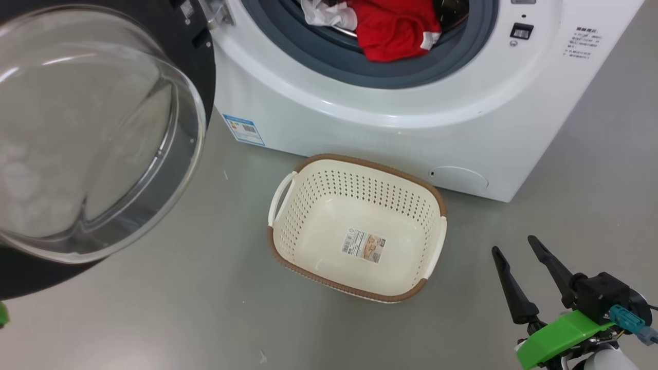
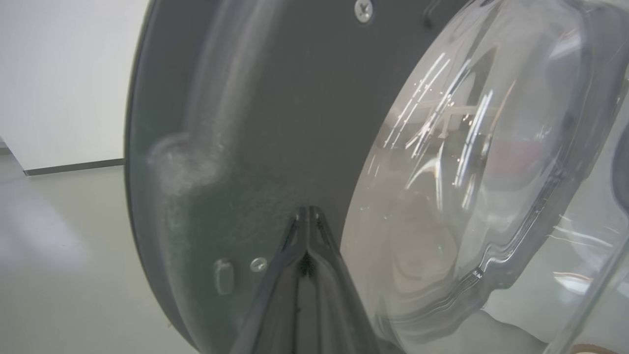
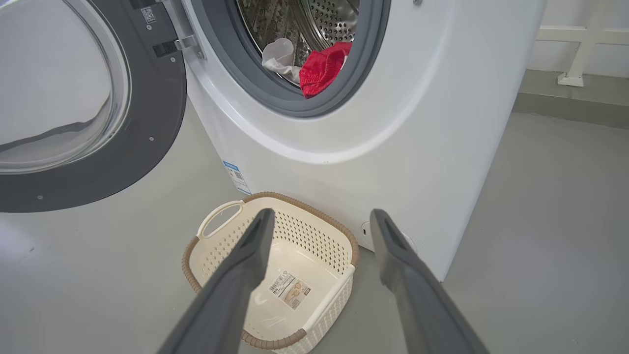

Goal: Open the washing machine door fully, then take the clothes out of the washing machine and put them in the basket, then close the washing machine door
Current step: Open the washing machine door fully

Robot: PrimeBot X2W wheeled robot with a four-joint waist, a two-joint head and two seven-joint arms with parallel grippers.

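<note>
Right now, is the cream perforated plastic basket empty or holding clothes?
Empty. The basket shows its bare bottom and paper label; the bright red clothes sit in the steel drum.

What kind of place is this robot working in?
Probably a laundry area, perhaps a test room set up as one: a white front-loading washing machine with its door open, red clothes inside, and a basket on the bare grey floor before it.

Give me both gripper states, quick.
Left gripper: closed, empty, tips at the door.
Right gripper: open, empty.
</note>
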